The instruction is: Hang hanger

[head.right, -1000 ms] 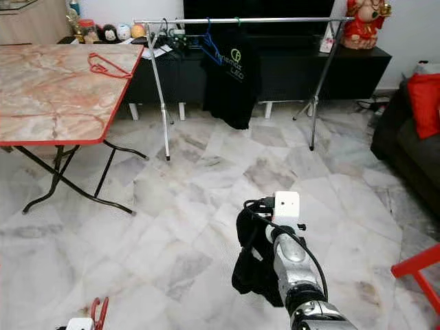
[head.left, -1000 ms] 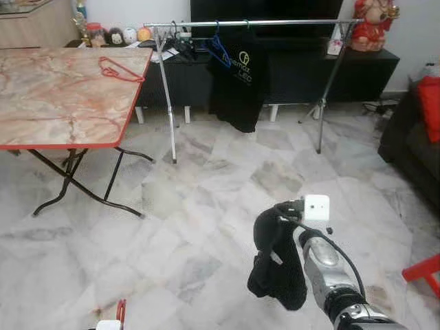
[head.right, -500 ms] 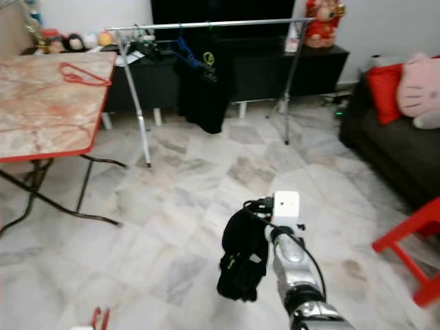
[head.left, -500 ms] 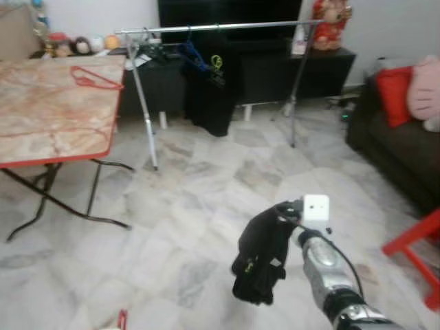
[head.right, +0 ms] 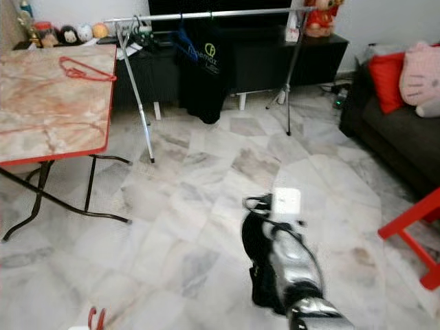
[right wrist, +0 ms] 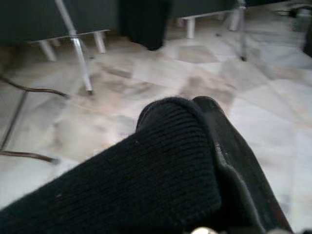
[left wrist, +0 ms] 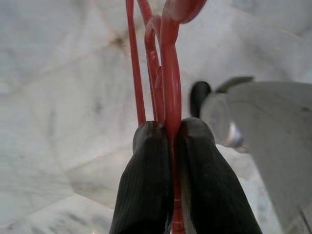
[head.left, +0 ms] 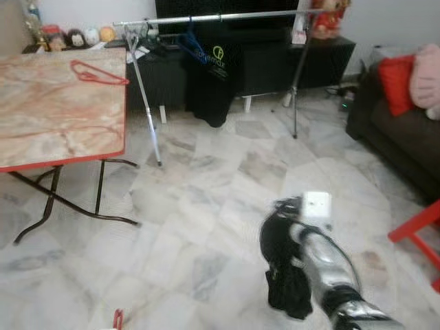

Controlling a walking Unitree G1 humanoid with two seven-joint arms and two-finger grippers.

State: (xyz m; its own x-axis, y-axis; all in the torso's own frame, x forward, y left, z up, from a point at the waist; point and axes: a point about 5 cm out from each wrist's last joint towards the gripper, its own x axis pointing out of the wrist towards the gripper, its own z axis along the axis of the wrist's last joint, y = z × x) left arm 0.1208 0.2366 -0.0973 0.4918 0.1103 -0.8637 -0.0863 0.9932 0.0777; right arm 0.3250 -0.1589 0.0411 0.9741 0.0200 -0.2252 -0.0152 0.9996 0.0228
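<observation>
A red hanger [left wrist: 168, 87] is clamped between the left gripper [left wrist: 173, 146] fingers, low at the robot's left over the marble floor [head.left: 206, 206]. A black garment [head.left: 285, 275] is draped over the right gripper [right wrist: 195, 161], whose fingers cannot be told apart or together. Compared with half a second ago, the garment is hung lower.

Yellow-green logo on black hung shirt [head.left: 210, 75], lettering too blurred to read
</observation>
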